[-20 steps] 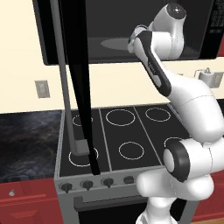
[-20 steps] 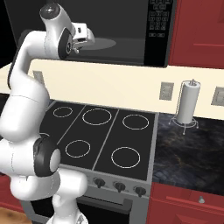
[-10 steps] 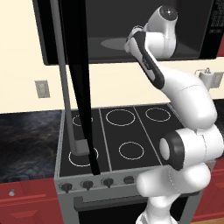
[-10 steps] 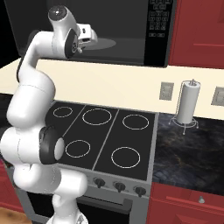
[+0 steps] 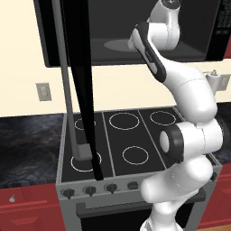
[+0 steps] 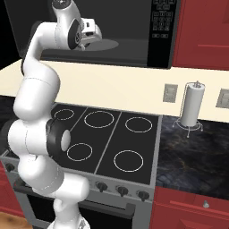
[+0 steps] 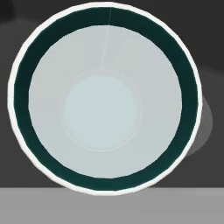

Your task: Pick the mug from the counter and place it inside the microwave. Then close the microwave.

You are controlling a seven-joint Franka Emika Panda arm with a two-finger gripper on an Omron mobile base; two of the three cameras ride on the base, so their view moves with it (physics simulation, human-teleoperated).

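The mug (image 7: pixel 103 97), white with a teal-green rim band and a pale inside, is seen from straight above, very close under the hand, and it covers the fingertips. My gripper (image 6: pixel 92 33) is up at the mouth of the microwave (image 6: pixel 134 44), over the near edge of the round grey turntable (image 6: pixel 106 44), and is shut on the mug. The turntable (image 5: pixel 118 44) also lies just left of the hand in the left base view. The microwave door (image 5: pixel 80 76) stands wide open with its long grey bar handle (image 5: pixel 64 85) hanging over the stove.
Below the arm lies the black stovetop (image 6: pixel 105 138) with white rings. The black marbled counter (image 6: pixel 192 152) carries a paper towel holder (image 6: pixel 192 105) to the right. More counter (image 5: pixel 27 149) lies left of the stove. The button panel (image 6: pixel 160 22) flanks the cavity.
The hand has edged further toward the microwave cavity with the mug, and the arm has straightened upward a little. The door has not moved.
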